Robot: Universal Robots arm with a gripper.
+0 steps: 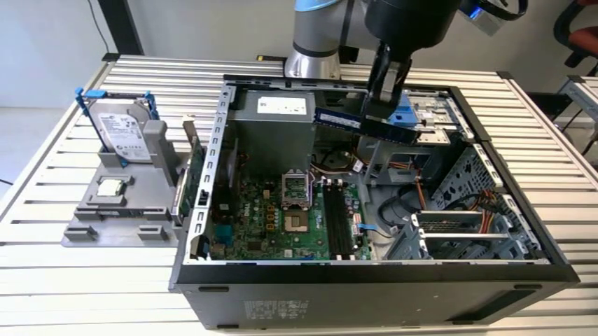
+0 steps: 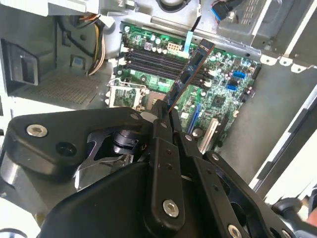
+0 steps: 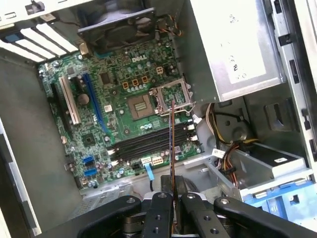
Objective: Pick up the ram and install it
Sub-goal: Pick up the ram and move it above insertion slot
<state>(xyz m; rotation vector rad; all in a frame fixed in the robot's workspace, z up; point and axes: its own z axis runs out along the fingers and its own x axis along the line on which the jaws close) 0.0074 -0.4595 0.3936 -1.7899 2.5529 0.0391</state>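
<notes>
My gripper point(image 1: 384, 110) is shut on the ram point(image 1: 363, 124), a long narrow stick held roughly level above the back of the open computer case point(image 1: 374, 269). In the second wrist view the ram point(image 2: 190, 72) sticks out from between the black fingers point(image 2: 161, 134) and points toward the dark memory slots point(image 2: 153, 59). In the first wrist view the ram point(image 3: 172, 148) appears edge-on, crossing over the memory slots point(image 3: 148, 143) on the green motherboard point(image 3: 114, 104). In the exterior view the slots point(image 1: 338, 220) lie well below the ram.
A hard drive with blue rails point(image 1: 122, 129) stands upright in a grey holder point(image 1: 117, 224) at the exterior view's left, with a small square processor chip point(image 1: 112, 187) below it. Inside the case are the power supply point(image 1: 280, 106), cables point(image 1: 411, 175) and a drive cage point(image 1: 467, 234).
</notes>
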